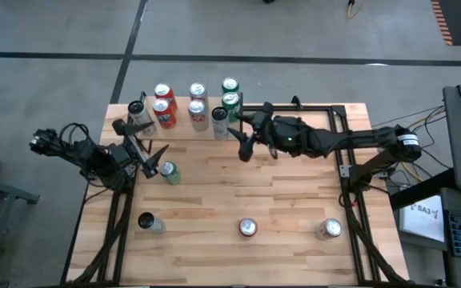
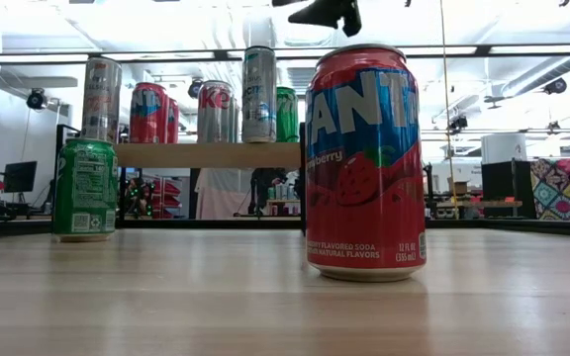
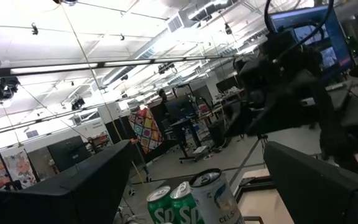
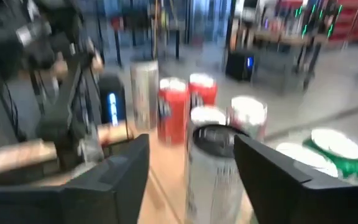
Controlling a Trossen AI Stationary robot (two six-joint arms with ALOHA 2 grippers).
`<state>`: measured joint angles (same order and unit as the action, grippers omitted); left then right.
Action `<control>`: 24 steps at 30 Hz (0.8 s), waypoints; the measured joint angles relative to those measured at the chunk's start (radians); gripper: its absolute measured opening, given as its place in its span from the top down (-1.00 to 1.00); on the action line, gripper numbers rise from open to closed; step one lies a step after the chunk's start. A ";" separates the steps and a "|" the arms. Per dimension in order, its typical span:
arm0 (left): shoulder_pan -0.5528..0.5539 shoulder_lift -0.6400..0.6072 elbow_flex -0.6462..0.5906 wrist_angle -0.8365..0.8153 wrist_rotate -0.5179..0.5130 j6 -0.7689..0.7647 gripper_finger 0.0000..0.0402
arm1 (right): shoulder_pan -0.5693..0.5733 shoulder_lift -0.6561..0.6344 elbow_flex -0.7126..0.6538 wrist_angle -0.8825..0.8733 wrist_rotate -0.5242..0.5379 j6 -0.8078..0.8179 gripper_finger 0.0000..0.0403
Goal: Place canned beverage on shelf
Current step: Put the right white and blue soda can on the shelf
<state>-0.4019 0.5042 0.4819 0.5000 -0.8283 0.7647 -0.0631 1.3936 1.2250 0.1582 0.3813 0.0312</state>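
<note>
The shelf [image 1: 178, 128] sat at upper centre of the high view, cans lined along it. The right gripper [image 1: 232, 128] reached over its right end, fingers apart beside a tall silver can [image 1: 219, 122], not clamped. That can stood upright, long axis vertical. The left gripper [image 1: 152, 157], at left, was wide open and empty.

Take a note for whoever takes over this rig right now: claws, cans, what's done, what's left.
Left claw: open, empty, beside the green can on the table.
Right claw: open, beside the slim can on the shelf, not clamped.
Done: several cans stand on the shelf.
To do: four cans are on the table, the green one included.
</note>
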 joint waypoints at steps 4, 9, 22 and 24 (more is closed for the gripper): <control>0.000 0.025 0.014 0.001 0.000 -0.006 -0.74 | 0.000 0.037 0.106 -0.230 0.004 0.019 0.16; 0.000 0.034 0.026 0.001 -0.010 -0.006 -0.74 | 0.000 0.086 0.195 -0.381 0.032 0.022 0.53; 0.001 0.026 0.027 0.001 -0.070 0.038 -0.74 | -0.043 0.207 0.302 -0.515 0.098 0.021 0.95; 0.001 0.026 0.027 0.001 -0.071 0.038 -0.74 | -0.050 0.219 0.309 -0.516 0.099 0.021 0.96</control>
<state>-0.4011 0.5304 0.5087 0.5014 -0.8989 0.8029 -0.1135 1.6128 1.5338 -0.3582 0.4800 0.0521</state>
